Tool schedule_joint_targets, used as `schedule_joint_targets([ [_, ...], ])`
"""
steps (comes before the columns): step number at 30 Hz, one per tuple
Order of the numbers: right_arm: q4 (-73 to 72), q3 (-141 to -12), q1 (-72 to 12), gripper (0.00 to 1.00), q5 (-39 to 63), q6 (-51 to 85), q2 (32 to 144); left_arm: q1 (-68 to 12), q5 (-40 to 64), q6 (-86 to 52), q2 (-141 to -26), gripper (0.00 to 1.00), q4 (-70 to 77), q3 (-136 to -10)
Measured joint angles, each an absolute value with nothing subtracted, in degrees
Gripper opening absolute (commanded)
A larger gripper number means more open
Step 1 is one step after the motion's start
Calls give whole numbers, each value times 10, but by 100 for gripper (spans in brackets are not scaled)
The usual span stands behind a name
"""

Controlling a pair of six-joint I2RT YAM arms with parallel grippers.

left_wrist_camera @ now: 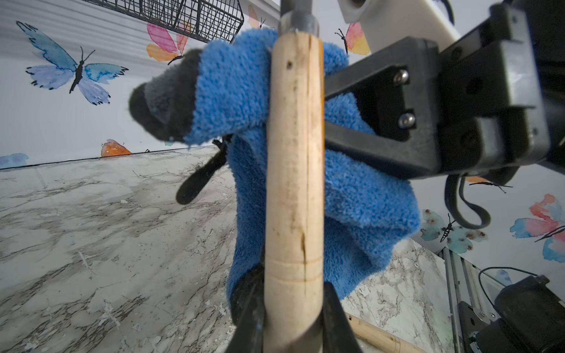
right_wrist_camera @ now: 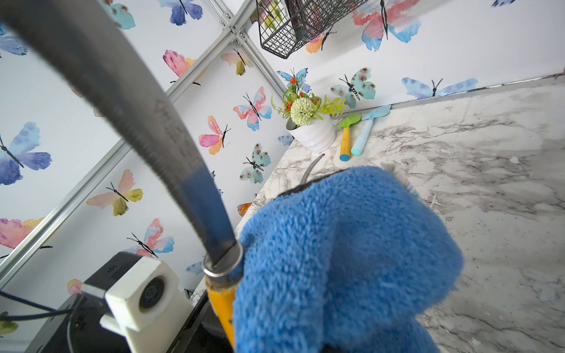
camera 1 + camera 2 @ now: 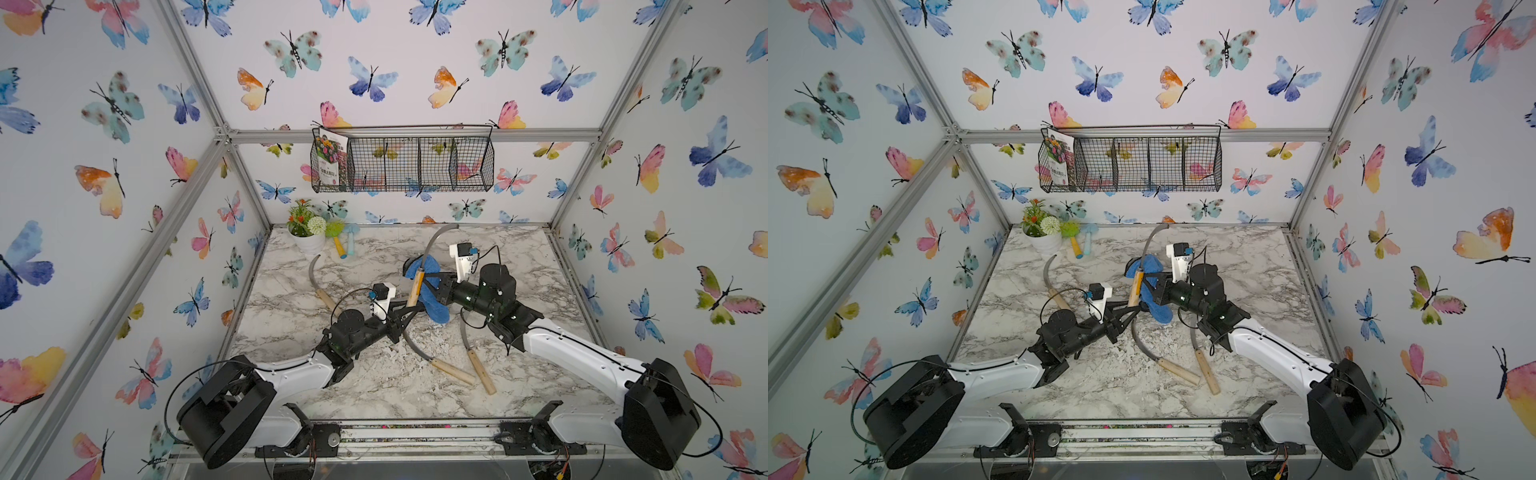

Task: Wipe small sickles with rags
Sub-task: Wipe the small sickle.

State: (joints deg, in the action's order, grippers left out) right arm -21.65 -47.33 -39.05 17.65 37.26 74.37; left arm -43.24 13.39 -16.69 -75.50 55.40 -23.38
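Right now my left gripper (image 3: pixel 410 308) is clamped tight on the butt end of one small sickle (image 3: pixel 416 286). It grips low on the pale wooden handle (image 1: pixel 293 171), so most of the handle and the whole curved blade (image 2: pixel 116 91) stand free above the marble tabletop (image 3: pixel 374 399), leaning up toward the back wall. I hold it that way, I judge, so the metal is clear of the table and the cloth can reach it from either side. My right gripper (image 3: pixel 434 284) is pinched shut on the blue terry rag (image 3: pixel 436 309) and presses it against the sickle where the handle meets the metal collar (image 2: pixel 223 266). In the right wrist view the fluffy cloth touches the collar, and the serrated blade runs away bare beyond it. The rag's loose end droops below the fingers, behind the handle. That placement suggests to me a wiping stroke that begins at the base of the blade, though I cannot tell clean steel from dirty here. Three more lie flat on the table: a second sickle (image 3: pixel 326 299) off to the left beyond my left wrist, and a third sickle (image 3: pixel 453 371) and a fourth sickle (image 3: pixel 482 374) close together near the front, between my arms. There they are out of the way, and I judge them within reach for their turn.
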Motion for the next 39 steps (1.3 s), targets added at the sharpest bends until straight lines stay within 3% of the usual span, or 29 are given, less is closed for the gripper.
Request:
schedule_joint_targets([
  [11, -301, -401, -415, 2, 185, 410, 835, -432, 129, -167, -783, 0, 498, -244],
  [23, -227, -439, -390, 3, 160, 394, 741, -434, 131, -167, -786, 0, 530, -266],
  [30, -221, -464, -384, 3, 156, 391, 755, -432, 127, -167, -786, 0, 528, -265],
  [39, -291, -387, -431, 3, 143, 416, 818, -432, 129, -167, -787, 0, 477, -254],
])
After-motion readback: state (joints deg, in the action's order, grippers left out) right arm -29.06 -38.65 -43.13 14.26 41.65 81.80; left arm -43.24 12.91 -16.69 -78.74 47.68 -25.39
